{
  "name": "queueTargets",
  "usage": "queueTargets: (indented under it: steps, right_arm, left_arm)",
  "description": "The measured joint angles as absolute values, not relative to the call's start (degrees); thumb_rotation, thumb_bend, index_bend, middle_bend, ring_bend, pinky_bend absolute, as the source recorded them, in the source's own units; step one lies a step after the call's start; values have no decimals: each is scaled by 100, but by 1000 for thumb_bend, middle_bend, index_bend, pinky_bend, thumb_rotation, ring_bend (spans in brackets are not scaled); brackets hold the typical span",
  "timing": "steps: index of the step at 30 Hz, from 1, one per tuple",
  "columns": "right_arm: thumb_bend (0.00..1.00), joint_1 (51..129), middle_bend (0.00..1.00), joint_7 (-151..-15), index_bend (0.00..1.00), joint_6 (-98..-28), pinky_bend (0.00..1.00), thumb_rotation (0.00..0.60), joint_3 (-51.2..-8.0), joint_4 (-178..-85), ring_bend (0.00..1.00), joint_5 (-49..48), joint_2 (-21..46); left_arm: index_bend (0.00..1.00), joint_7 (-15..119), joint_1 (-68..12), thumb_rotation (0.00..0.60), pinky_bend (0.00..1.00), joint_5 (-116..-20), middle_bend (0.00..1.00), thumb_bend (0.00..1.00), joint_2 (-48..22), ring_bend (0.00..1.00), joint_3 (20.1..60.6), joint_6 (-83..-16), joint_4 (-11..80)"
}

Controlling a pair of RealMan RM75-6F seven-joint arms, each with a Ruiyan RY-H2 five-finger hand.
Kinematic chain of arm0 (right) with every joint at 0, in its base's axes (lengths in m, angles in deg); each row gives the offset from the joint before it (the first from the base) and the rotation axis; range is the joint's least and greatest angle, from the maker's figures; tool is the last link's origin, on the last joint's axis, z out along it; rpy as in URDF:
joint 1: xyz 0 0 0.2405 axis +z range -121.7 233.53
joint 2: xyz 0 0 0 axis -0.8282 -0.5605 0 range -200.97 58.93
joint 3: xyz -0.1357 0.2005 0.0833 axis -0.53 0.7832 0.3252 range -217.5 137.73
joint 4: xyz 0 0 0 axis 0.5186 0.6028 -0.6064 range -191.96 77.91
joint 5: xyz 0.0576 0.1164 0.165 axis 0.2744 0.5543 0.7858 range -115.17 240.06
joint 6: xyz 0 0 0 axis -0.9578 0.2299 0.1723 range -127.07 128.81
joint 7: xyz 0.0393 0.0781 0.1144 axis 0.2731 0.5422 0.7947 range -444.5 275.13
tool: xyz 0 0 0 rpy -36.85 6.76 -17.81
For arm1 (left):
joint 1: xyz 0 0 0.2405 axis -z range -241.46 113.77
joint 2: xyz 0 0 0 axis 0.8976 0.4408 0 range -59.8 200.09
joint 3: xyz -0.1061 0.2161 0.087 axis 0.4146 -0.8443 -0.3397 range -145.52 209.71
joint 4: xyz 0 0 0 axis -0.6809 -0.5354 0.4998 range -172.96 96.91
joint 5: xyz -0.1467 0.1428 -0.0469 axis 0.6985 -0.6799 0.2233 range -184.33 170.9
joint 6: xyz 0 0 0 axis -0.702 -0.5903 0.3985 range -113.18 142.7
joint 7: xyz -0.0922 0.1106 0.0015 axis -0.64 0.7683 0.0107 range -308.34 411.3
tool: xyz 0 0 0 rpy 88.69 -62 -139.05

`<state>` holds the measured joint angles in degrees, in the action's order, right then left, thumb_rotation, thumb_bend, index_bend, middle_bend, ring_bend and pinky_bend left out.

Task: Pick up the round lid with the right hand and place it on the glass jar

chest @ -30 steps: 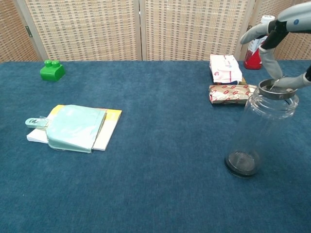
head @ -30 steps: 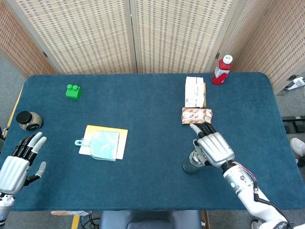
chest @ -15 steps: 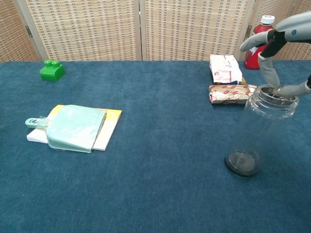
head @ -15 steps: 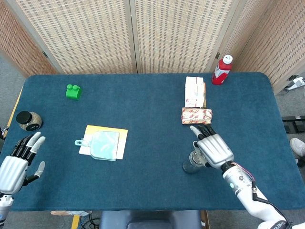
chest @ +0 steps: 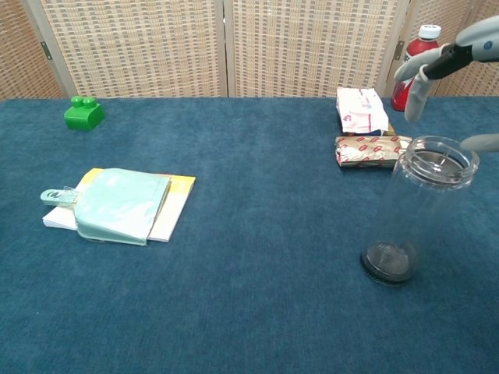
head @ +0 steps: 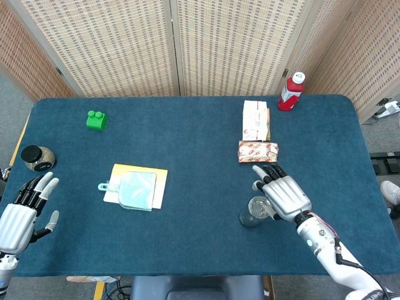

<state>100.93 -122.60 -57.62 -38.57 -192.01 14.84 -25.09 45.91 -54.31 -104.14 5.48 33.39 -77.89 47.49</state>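
While the right hand (head: 284, 195) hangs just beside the mouth of the glass jar (chest: 421, 210) with its fingers spread and nothing in its grasp, the round lid (chest: 438, 161) appears to lie on the jar's rim. In the chest view it shows as a greyish disc inside the clear lip. Whether it sits level and fully down cannot be told from either view. The jar stands upright on the blue counter (head: 187, 244), near its front edge, with two wrapped packets (head: 257, 134) beyond it and a red bottle (head: 291, 91) further back.

The left hand (head: 22, 211) is likewise open and idle at the counter's left edge, near a small dark jar (head: 37, 158), and plays no part.

The main risk is in the right hand's retreat. Its fingers (chest: 413, 86) hover close around the rim, and the jar looks tall, empty and light, so a brush from a fingertip or the palm could tip it or knock it sideways. A lid that only rests loosely could also be dragged askew, slide off onto the counter, or drop into the jar if a finger catches its edge. Lifting straight up and clear before moving sideways would probably avoid this. A check that the lid lies flat seems wise before counting the task done.
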Motion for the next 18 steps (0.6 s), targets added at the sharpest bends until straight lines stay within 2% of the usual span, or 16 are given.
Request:
queueTargets:
  steps: [5, 9, 14, 18]
  right_arm:
    - [346, 9727, 0, -11426, 300, -5782, 0, 600, -3814, -19201, 0, 471, -2884]
    - [334, 9167, 0, -10673, 291, -6083, 0, 600, -3875, -19201, 0, -645, -3266]
    - [331, 8022, 0, -10390, 202, -7054, 0, 600, -4157, -19074, 0, -1824, -3543]
    - [331, 7369, 0, -10352, 175, -7772, 0, 600, -4351, -18489, 0, -2275, -3318]
  left_arm:
    - [0, 4623, -5425, 600, 85, -10418, 0, 445, 530, 0, 3345, -7785, 4743]
    - [0, 4729, -5412, 600, 85, -10399, 0, 446, 500, 0, 3345, -7724, 4744]
    - [0, 4844, -5360, 600, 85, -10317, 0, 446, 448, 0, 3347, -7535, 4751]
    - [0, 4884, -5303, 600, 85, -10279, 0, 446, 420, 0, 3354, -7427, 4753]
